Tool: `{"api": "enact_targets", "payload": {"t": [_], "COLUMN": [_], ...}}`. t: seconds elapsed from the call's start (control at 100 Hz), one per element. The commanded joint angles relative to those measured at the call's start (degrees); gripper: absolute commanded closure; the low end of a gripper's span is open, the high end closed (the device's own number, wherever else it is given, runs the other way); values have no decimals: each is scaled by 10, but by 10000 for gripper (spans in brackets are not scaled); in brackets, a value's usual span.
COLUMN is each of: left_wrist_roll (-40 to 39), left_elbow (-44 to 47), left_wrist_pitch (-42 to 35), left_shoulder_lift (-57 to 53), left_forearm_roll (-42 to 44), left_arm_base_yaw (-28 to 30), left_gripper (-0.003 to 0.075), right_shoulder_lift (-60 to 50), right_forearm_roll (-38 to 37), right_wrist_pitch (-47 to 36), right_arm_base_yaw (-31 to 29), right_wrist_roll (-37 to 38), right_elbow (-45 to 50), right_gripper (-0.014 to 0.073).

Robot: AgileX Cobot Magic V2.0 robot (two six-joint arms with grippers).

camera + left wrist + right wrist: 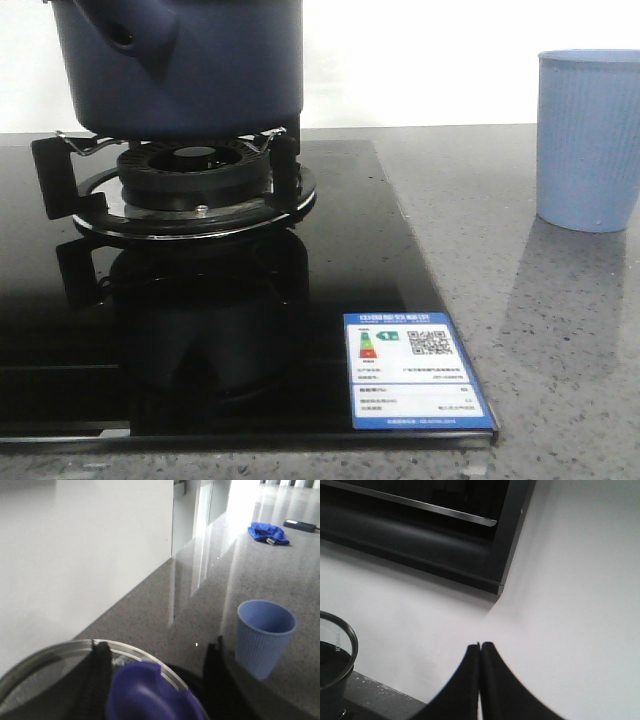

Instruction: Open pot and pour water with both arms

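Note:
The dark navy pot sits on the burner at the top left of the front view, its stub handle facing me. In the left wrist view its glass lid carries a blue knob. My left gripper is open, with one finger on each side of the knob and a gap on the right side. The pale blue ribbed cup stands upright on the counter to the right. My right gripper is shut on nothing, facing the white wall, with the pot's lidded rim off to its side. Neither gripper shows in the front view.
The pot rests on a black gas burner set in a glossy black hob with an energy label at its front right corner. A blue cloth and a dark flat device lie far along the counter. A dark hood hangs on the wall.

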Motion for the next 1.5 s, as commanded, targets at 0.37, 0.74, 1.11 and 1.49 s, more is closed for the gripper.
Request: {"api": "enact_targets", "payload": {"t": [0.37,0.74,1.11,1.49], "left_wrist_roll": [-11,-11,-11,-11], "left_elbow": [212,513,595,596], "left_wrist_pitch": [-270,-337,-359,-359], "left_shoulder_lift": [-360,-632,-733,-733], "left_forearm_roll": [-40,-54,-104,-107], "left_arm_base_yaw": [45,55,55,55], "left_gripper": [608,739,739,739], "right_shoulder_lift": [-150,-211,-211,-211], "right_forearm_roll": [4,3,-149,-149], "right_wrist_pitch": [26,-37,-137,-152], "right_arm_base_yaw": [-2,0,0,0], "right_wrist_roll": [26,53,150,150], "right_elbow": [142,242,266,266], "right_gripper": [662,667,667,667]}}
